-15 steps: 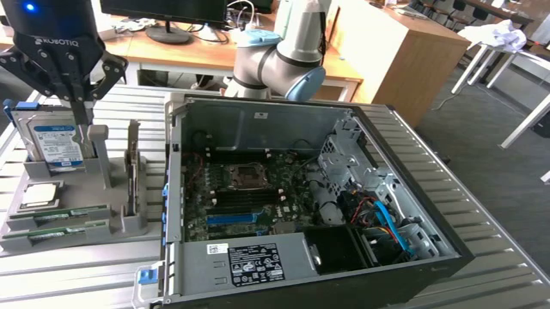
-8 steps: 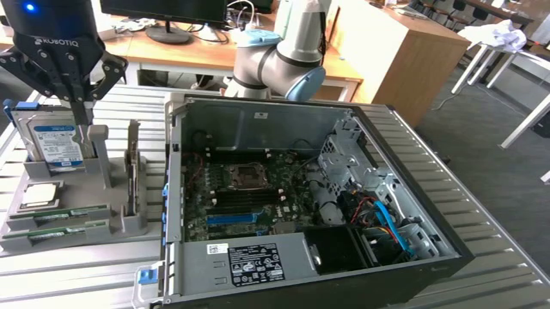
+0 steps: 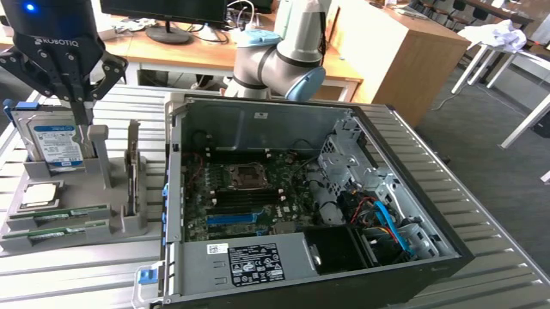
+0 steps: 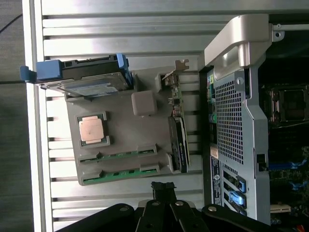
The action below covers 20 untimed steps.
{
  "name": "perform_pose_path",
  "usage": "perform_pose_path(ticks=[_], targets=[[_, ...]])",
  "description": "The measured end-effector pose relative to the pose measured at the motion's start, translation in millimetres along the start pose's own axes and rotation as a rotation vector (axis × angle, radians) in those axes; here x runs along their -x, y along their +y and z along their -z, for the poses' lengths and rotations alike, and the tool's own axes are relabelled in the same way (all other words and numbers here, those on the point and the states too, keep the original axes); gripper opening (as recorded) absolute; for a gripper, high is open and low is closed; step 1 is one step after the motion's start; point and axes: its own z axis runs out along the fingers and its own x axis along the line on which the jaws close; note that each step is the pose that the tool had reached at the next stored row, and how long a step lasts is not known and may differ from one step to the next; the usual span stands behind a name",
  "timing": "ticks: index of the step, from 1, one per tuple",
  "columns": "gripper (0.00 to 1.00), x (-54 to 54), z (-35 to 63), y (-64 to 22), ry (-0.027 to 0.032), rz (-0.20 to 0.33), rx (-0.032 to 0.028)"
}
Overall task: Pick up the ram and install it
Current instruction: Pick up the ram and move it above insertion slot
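Two green ram sticks lie edge-up in slots at the front of a grey holder point(image 3: 129, 222); the nearer ram point(image 3: 53, 233) point(image 4: 126, 173) sits beside the other ram point(image 3: 62, 214) point(image 4: 123, 155). My black gripper point(image 3: 84, 122) point(image 4: 162, 187) hangs above the holder at the exterior view's left, in front of the hard drive. Its fingers are shut together with nothing between them. It stands well above both ram sticks and touches neither.
The holder also carries a blue-labelled hard drive point(image 3: 53, 145) point(image 4: 89, 79), a square silver processor point(image 3: 41, 193) point(image 4: 93, 129) and an upright expansion card point(image 3: 133, 170) point(image 4: 177, 142). An open computer case point(image 3: 413, 193) with its motherboard point(image 3: 245, 193) lies to the exterior view's right.
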Motion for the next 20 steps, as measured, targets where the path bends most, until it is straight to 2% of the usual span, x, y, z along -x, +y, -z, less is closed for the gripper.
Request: perform_pose_path(ticks=[20], targets=[[0.1, 0.0, 0.0, 0.0, 0.0014, 0.134, 0.0042]])
